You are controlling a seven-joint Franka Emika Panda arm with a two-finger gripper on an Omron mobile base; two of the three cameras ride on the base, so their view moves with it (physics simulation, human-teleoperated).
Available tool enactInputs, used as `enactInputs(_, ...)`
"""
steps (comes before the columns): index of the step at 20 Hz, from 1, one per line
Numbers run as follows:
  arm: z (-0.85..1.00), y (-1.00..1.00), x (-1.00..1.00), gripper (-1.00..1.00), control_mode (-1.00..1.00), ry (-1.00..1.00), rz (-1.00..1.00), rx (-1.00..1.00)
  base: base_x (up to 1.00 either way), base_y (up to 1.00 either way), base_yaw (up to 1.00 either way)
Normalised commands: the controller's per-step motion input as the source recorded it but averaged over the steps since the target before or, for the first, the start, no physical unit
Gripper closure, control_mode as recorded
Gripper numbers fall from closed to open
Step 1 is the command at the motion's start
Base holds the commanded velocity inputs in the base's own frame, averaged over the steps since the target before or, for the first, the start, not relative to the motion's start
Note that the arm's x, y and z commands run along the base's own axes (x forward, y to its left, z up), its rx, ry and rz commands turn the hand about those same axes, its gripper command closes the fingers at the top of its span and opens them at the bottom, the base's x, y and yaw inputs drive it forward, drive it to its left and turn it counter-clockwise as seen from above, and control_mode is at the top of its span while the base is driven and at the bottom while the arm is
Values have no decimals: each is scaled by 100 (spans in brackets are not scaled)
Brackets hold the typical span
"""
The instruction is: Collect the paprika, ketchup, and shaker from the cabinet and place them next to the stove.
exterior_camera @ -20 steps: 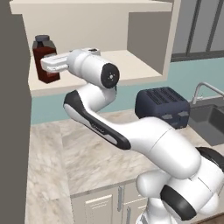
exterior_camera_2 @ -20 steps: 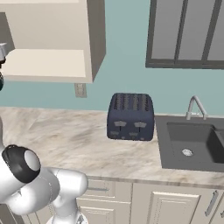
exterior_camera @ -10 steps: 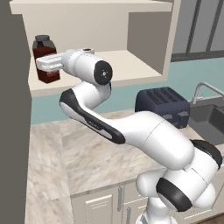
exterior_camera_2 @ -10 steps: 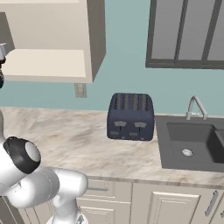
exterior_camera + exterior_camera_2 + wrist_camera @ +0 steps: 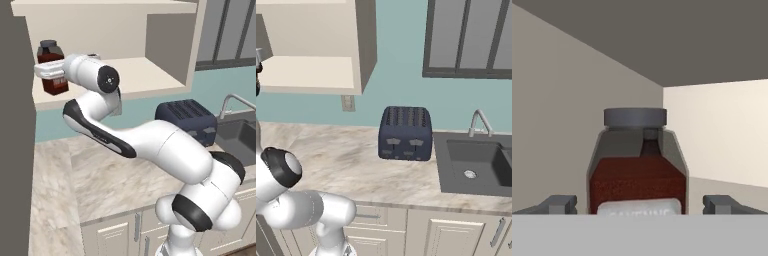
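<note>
My gripper point(image 5: 640, 205) is up inside the cabinet point(image 5: 170, 47), at the left end of its shelf, level with the paprika point(image 5: 51, 74). Fingers point(image 5: 559, 204) spread wide, one on each side of the jar, gaps visible on both sides, nothing grasped. Paprika stands upright at the shelf's left end, close to the front edge: dark red-brown body, wide grey cap, pale label low on the front. In hand view the jar sits dead centre between my fingertips, cabinet side wall behind it, back wall to the right. In left base view my hand covers the jar's middle; cap and base stick out above and below it.

Shelf right of the jar is bare out to the cabinet's right wall. Below the cabinet, teal wall with an outlet point(image 5: 347, 102).

Further right, on the marble counter point(image 5: 341, 160), a dark toaster point(image 5: 405, 133) stands against the back edge, upright, well apart from the jar. Right of it, just beside, the dark sink point(image 5: 476, 165) is sunk into the counter with its faucet point(image 5: 479, 122) at the back edge. Dark-framed window point(image 5: 471, 37) above the sink.
</note>
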Motion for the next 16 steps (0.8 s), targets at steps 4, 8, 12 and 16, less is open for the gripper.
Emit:
enactInputs(4, 0, 1, 12, -100, -100, 0, 0, 0, 0, 0, 0)
enactInputs(8, 0, 3, 10, -100, -100, 0, 0, 0, 0, 0, 0)
enactInputs(12, -1, 6, 8, -100, -100, 0, 0, 0, 0, 0, 0)
enactInputs(16, -3, 5, 8, -100, -100, 0, 0, 0, 0, 0, 0)
